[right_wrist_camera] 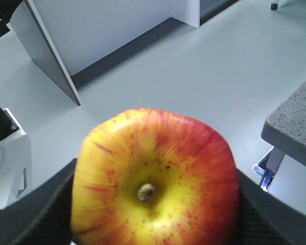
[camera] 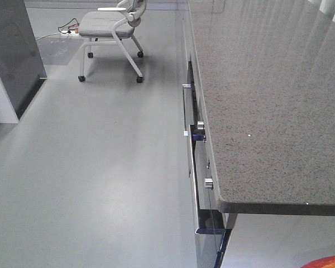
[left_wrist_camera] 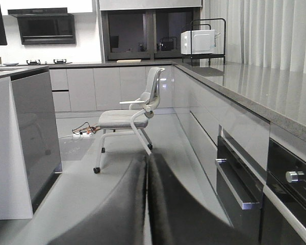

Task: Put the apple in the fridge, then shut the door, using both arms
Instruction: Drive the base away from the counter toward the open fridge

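Carrying step: right fingers (right_wrist_camera: pixel 35 217) grip the apple (right_wrist_camera: pixel 155 178); left fingers (left_wrist_camera: pixel 117 214) look closed, empty; next move calls for finding the fridge, unseen here.

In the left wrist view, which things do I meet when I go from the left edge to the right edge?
grey island counter → white chair → white microwave → oven door handle → oven knob
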Robot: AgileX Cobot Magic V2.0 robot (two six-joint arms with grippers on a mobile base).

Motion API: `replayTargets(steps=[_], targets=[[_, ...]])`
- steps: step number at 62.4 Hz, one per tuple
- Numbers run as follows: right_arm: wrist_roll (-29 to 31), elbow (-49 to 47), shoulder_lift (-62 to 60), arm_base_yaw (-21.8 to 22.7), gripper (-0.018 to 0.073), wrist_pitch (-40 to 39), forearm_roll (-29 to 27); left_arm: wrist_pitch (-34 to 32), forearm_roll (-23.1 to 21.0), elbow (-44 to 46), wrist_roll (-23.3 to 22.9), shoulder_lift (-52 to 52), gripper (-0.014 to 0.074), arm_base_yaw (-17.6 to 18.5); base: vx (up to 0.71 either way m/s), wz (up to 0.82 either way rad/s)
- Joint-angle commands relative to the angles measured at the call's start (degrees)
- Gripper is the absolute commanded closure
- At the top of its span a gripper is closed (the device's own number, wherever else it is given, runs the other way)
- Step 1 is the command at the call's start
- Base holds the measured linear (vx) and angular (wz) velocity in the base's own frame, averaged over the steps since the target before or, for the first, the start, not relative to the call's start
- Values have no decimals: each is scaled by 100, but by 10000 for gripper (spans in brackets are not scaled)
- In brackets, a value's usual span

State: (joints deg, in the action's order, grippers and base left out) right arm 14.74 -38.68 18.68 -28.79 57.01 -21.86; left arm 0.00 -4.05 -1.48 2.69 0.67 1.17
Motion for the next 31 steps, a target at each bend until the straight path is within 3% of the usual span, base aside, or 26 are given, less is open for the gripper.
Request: replayTargets(steps=[1, 31], targets=[[24, -148, 61, 0, 164, -415, -151, -420, -15, -121, -18, 84, 603, -3, -1, 7], [24, -148, 61, 0, 164, -415, -151, -420, -15, -121, -18, 84, 603, -3, -2, 23]])
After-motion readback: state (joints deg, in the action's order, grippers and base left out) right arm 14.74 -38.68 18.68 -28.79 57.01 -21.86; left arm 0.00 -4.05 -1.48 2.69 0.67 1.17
